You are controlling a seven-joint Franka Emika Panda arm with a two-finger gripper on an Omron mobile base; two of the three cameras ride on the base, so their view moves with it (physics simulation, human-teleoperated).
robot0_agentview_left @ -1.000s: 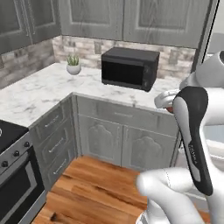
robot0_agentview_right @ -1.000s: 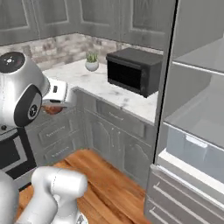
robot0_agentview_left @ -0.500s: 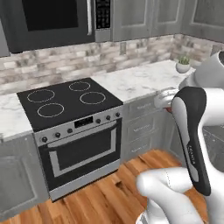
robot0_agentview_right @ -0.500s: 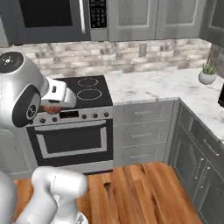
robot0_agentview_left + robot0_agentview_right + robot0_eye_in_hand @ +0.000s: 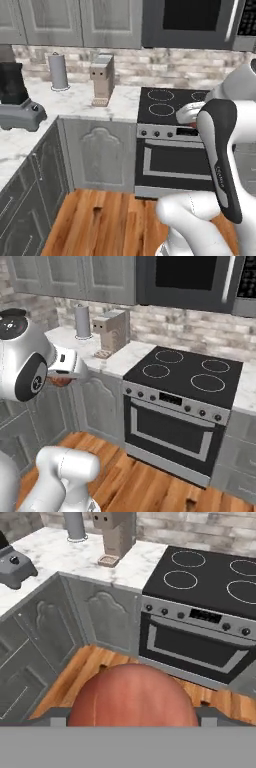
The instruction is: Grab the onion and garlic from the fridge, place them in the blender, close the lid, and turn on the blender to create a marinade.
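The onion (image 5: 132, 696) sits right in front of the hand camera, a big reddish ball between the finger tips, so the gripper (image 5: 131, 714) looks clenched on it; the grip itself is mostly hidden behind the ball. In the right base view a bit of reddish-orange shows under the white hand (image 5: 61, 380), held in the air over the wood floor, near the corner cabinets.

Risks, as I judge them:
- The onion is round and smooth. If the grip is only at its widest part, a fast turn of the base could make it slip and drop to the floor.
- The arm is carried close to the counter edge; a wide swing may knock the cabinet front or the stove (image 5: 186, 370).
- The approach to the blender (image 5: 16, 98) needs the hand above the jar's open top; if too low, it pushes the jar over.

Containers: the blender stands at the left end of the counter, near its front edge. Black jar on grey base; the inside cannot be seen, and I can't tell about the lid.
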